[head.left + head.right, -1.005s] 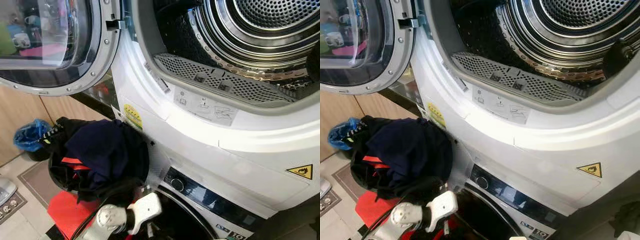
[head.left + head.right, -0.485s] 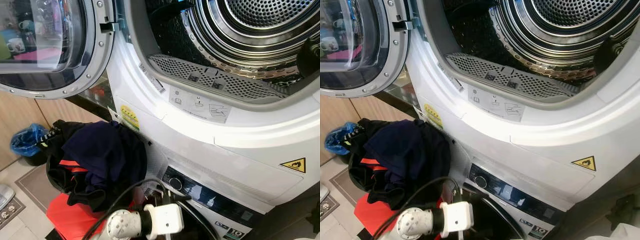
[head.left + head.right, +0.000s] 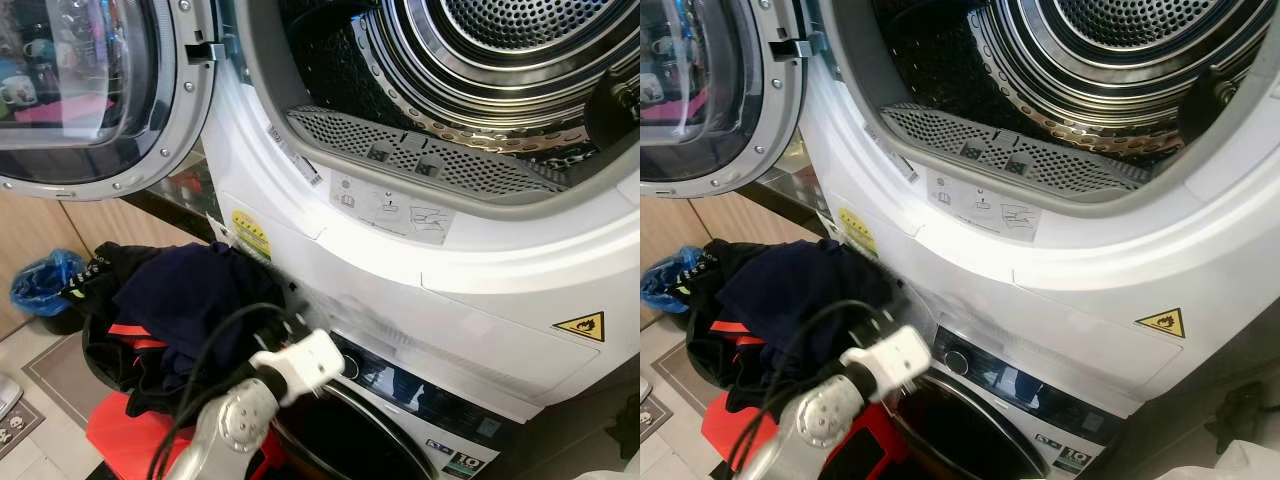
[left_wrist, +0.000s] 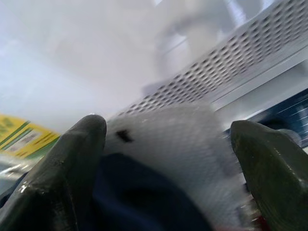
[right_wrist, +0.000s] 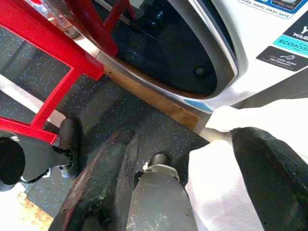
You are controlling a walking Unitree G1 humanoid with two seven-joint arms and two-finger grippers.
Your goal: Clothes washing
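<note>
A heap of dark clothes (image 3: 190, 300), navy on top with an orange stripe, lies on a red stand (image 3: 130, 440) to the left of the stacked machines. My left gripper (image 4: 168, 126) is open at the heap's right edge, with navy cloth (image 4: 144, 202) and white mesh (image 4: 183, 139) between its fingers. The left wrist (image 3: 300, 360) points up at the heap. Above, the upper machine's steel drum (image 3: 520, 40) stands open, its door (image 3: 90, 90) swung left. My right gripper (image 5: 185, 134) hangs low and open, a white cloth (image 5: 226, 168) against one finger.
The lower machine's round door (image 3: 340, 450) is shut, below its control panel (image 3: 420, 400). A blue bag (image 3: 40, 285) sits on the floor at the far left by a wooden cabinet. Red stand legs (image 5: 72, 57) stand on the dark floor near the right gripper.
My left arm has risen and swung its wrist up toward the right edge of the clothes heap. The head camera has shifted slightly right.
</note>
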